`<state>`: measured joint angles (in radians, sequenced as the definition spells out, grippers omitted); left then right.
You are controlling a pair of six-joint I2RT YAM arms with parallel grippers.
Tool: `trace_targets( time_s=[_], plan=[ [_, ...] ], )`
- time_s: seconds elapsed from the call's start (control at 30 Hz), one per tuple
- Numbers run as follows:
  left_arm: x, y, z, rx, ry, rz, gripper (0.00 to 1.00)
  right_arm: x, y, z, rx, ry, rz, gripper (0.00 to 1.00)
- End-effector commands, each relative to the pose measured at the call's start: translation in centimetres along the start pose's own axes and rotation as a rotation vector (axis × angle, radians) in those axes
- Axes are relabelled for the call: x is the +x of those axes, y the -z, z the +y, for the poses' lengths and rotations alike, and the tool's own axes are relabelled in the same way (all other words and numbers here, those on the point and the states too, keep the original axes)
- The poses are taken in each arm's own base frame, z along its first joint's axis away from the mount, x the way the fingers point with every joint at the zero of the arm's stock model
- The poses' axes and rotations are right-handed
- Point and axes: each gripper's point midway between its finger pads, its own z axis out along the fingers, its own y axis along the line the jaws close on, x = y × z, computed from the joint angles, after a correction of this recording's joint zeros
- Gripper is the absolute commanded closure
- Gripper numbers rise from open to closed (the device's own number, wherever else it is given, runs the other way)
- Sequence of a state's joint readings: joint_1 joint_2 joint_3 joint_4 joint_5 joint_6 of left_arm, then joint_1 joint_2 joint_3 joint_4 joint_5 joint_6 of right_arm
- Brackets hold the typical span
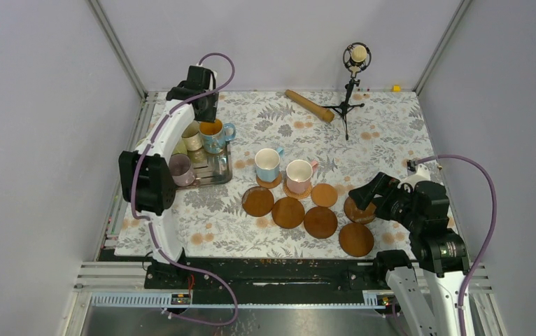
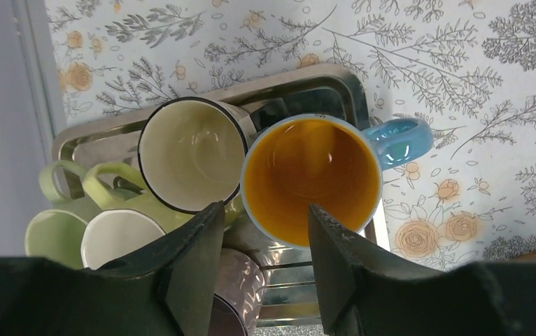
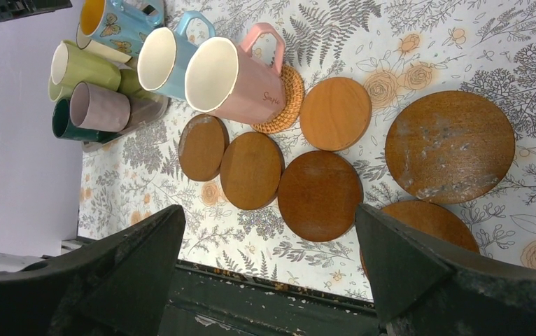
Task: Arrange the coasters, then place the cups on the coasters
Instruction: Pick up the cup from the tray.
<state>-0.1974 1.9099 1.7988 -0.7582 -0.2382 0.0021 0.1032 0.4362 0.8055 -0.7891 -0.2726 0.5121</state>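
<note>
My left gripper [image 2: 265, 224] hangs open over the tray [image 2: 300, 87]. One finger is over the yellow inside of the blue cup [image 2: 311, 178] and the other is outside its near rim. A cream cup [image 2: 192, 154], two light green cups [image 2: 115, 234] and a mauve cup [image 2: 241, 287] crowd beside it. A light blue cup [image 1: 268, 164] and a pink cup [image 1: 299, 175] each stand on a coaster [image 1: 297, 190]. Several bare brown coasters [image 1: 287, 212] lie in front. My right gripper [image 3: 269, 238] is open above the table, near the big coaster [image 3: 449, 145].
A microphone on a tripod [image 1: 355, 63] and a wooden rolling pin [image 1: 309, 105] sit at the back of the floral cloth. Grey walls close in on the left, back and right. A black rail [image 1: 265, 269] runs along the near edge.
</note>
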Motion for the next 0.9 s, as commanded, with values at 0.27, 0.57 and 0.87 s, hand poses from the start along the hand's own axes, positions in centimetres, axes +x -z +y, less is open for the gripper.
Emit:
trace_targets(
  time_s=[0.27,0.57,0.87],
  plan=[
    [-1.8,-3.3,0.1,0.105,-0.039,-0.024,0.53,-2.0,1.3,1.2,-0.006,0.051,-0.043,0.01],
    [-0.8,-5.3,0.1,0.115,-0.044,0.021,0.61,-2.0,1.6,0.5,0.032,0.085,-0.044,0.01],
    [-0.4,-5.5,-0.1,0.128,-0.049,0.032,0.78,-2.0,1.4,0.3,0.041,0.083,-0.035,0.01]
  ],
)
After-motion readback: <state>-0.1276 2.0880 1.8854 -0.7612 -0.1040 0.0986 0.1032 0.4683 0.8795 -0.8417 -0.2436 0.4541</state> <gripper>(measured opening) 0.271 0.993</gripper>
